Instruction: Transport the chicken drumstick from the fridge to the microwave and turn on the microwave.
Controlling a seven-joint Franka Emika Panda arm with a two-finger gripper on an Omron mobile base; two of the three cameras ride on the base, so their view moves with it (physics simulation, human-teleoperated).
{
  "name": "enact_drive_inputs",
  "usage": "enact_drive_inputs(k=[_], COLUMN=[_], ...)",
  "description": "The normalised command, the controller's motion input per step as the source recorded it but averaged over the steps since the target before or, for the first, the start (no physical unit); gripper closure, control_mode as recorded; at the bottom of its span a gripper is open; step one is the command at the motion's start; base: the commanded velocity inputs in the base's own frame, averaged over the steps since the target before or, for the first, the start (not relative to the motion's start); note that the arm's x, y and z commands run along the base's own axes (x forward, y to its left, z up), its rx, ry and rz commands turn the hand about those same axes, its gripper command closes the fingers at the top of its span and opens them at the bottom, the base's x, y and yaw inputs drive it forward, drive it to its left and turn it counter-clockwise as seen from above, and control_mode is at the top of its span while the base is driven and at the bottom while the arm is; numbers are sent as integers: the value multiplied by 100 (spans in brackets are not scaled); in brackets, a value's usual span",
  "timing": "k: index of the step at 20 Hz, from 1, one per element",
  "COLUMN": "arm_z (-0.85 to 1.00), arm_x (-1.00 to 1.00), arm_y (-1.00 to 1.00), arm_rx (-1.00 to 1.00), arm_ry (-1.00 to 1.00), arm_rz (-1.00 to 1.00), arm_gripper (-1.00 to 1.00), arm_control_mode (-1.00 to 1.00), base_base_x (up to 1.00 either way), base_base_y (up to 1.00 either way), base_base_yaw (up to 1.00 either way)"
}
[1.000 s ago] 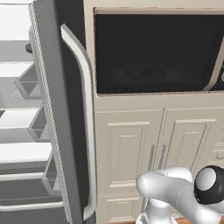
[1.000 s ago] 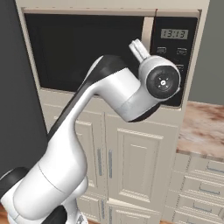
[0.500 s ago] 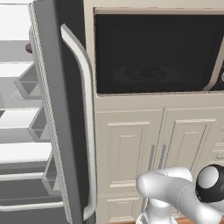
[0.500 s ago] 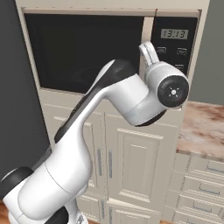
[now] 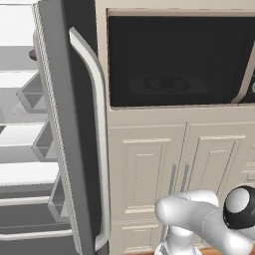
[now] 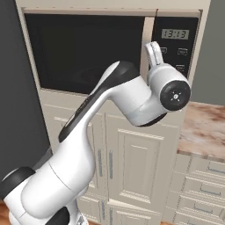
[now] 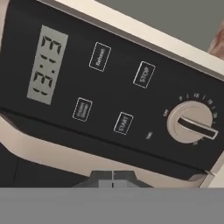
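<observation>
Facing the microwave (image 6: 88,48) control panel (image 7: 118,96), the gripper (image 7: 113,180) sits just below the START button (image 7: 123,123); I cannot tell whether its fingers are parted or closed. The door is closed, and the drumstick's whereabouts can't be made out. A tilted approach could strike the neighbouring button (image 7: 82,109) or the dial (image 7: 190,122) instead.

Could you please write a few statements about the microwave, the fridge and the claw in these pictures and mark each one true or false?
1. The microwave door is shut. True.
2. The fridge door is closed. False: it stands open, and the white shelves show.
3. The hand view looks at the control panel, with a START button and a dial. True.
4. The claw holds the chicken drumstick. False: nothing shows between its tips.
5. The display is blank. False: it shows digits.
</observation>
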Motion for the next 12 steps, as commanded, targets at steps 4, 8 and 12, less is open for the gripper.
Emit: enact_drive_inputs(k=[4,8,12], arm_z=[-1,-5,-14], arm_x=[16,19,16], arm_y=[-1,-1,-1], arm_rx=[10,10,7], arm_ry=[0,0,0], arm_rz=[-3,-3,-2], arm_gripper=[100,100,100], arm_control_mode=[-100,-100,-100], base_base_x=[0,0,0], base_base_y=[0,0,0], base_base_yaw=[0,0,0])
